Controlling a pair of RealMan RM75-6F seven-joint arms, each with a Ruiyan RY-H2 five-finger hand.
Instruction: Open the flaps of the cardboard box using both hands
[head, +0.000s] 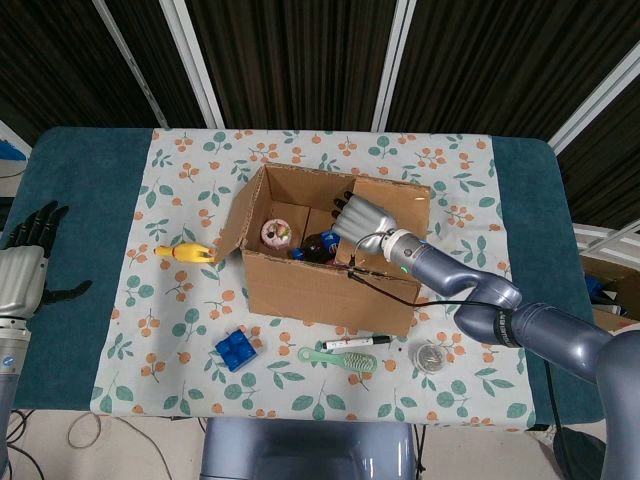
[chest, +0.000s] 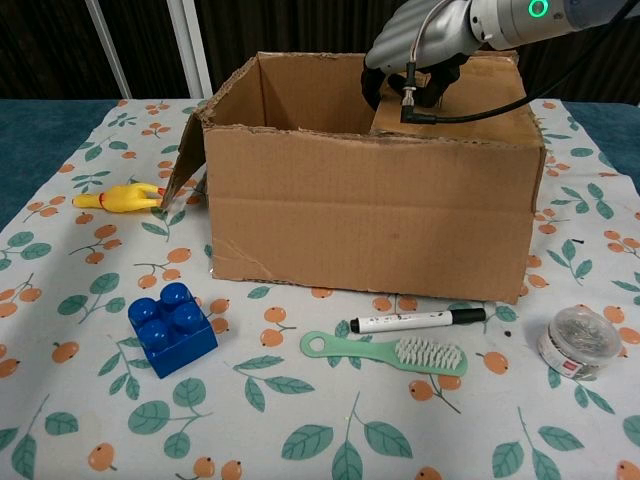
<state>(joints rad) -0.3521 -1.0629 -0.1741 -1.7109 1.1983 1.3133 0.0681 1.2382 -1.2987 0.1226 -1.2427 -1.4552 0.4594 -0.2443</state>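
Cardboard box (head: 325, 285) at frame centre, mostly open; right flap (head: 392, 208) folded inward. Right hand (head: 362, 219) reaching at it, grip unclear. Left hand (head: 28, 262) at left edge, fingers spread, empty.

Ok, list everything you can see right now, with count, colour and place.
cardboard box: one, brown, centre of table
round item and bottle: one each, pink and dark, inside the box
rubber chicken: one, yellow, left of the box
building block: one, blue, front left
brush: one, pale green, in front of the box
marker: one, white with black cap, beside the brush
round jar: one, clear, front right
tablecloth: one, floral
left hand: grey and black, at the table's left edge
right hand: grey and black, fingers reaching into the box
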